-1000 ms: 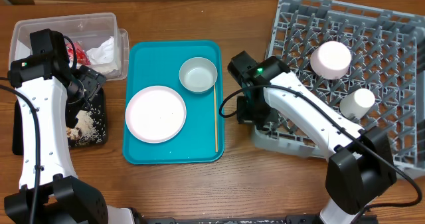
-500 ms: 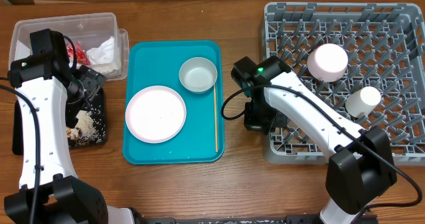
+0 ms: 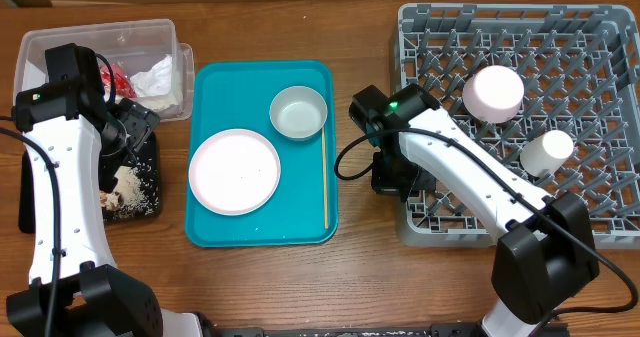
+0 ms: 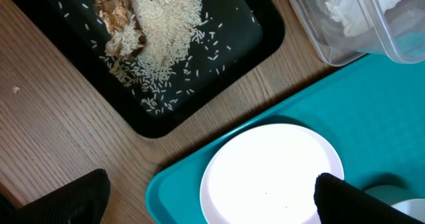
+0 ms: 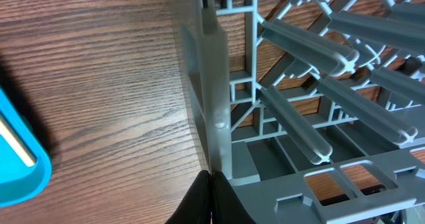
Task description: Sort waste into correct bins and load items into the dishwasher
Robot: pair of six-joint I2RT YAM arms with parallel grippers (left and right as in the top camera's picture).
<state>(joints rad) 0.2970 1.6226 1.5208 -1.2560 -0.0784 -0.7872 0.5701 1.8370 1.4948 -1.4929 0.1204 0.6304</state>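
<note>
Brown wooden table holds everything. On its right side sits the grey dish rack with a white cup standing inside. The right gripper is shut at the rack's left wall, fingers pressed tight. The left gripper is spread wide to the left of the small plate on the teal tray. It is best to slide the rack slowly and keep it flat, so the cup does not tip.

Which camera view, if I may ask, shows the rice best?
The left wrist view: the rice lies close up, grains distinct, in the black tray. Overhead shows only a small patch beside the left arm. The right wrist view shows none.
</note>
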